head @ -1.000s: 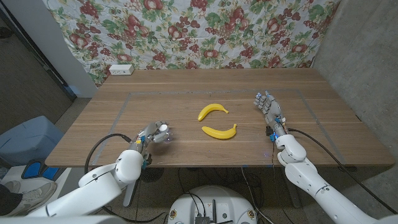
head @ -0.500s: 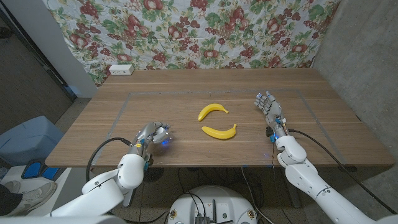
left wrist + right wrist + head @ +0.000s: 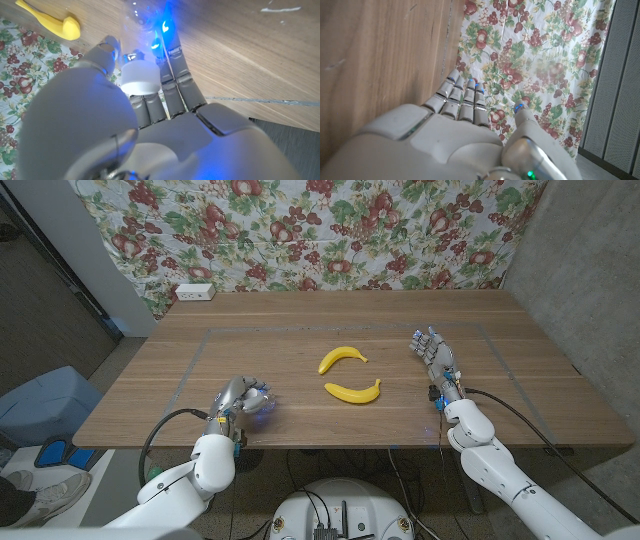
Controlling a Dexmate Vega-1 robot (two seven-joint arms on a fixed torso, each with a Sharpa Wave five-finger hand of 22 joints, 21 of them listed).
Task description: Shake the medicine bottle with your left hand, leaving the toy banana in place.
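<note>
Head view, lower left: left hand (image 3: 243, 399) is wrapped around the medicine bottle (image 3: 140, 79), held above the surface (image 3: 300, 430).
Bottle: judged light, rigid, slick; best gripped around the body.
Centre: toy bananas (image 3: 343, 358) left untouched.
Right: right hand (image 3: 432, 352) is spread, holding nothing.

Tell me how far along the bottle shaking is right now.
Done: the left hand grips the medicine bottle, white cap showing between its fingers. In hand: the shaking itself, though one moment can't confirm motion. Both toy bananas lie untouched mid-table. The right hand waits open.

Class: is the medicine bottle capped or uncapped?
Capped: in the left wrist view a white cap sits on the bottle that the left hand grips.
</note>
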